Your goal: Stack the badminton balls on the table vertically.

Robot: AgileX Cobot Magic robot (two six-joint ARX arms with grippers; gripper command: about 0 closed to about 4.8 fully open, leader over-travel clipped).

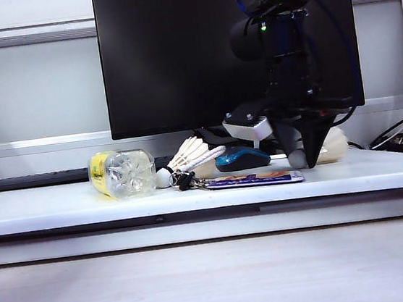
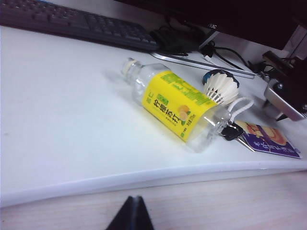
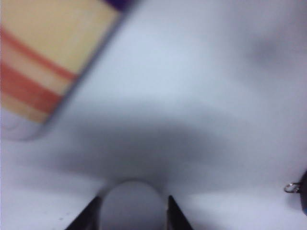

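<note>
Lying on the white table (image 1: 47, 205) are two shuttlecocks: one (image 1: 188, 160) on its side near the middle, cork tip toward the bottle, skirt toward the mouse; the other (image 1: 332, 145) on the right, also on its side, behind the right gripper (image 1: 298, 159). That gripper points down at the table with its two dark fingers set either side of the second shuttlecock's rounded cork; the right wrist view shows the pale cork (image 3: 132, 203) between the fingertips (image 3: 88, 218), but it is blurred and I cannot tell whether the fingers press it or only flank it. One clear bottle (image 1: 122, 173) with a yellow label lies on its side at the left, just beside the first shuttlecock. One white cord (image 1: 206, 159) with keys runs from that shuttlecock to one flat coloured card (image 1: 256, 180). One blue mouse (image 1: 242, 159) sits behind the card. One black monitor (image 1: 176, 52) stands at the back. The left gripper (image 2: 132, 215) shows only a dark tip, off the table edge, well apart from everything; it is shut on nothing.
</note>
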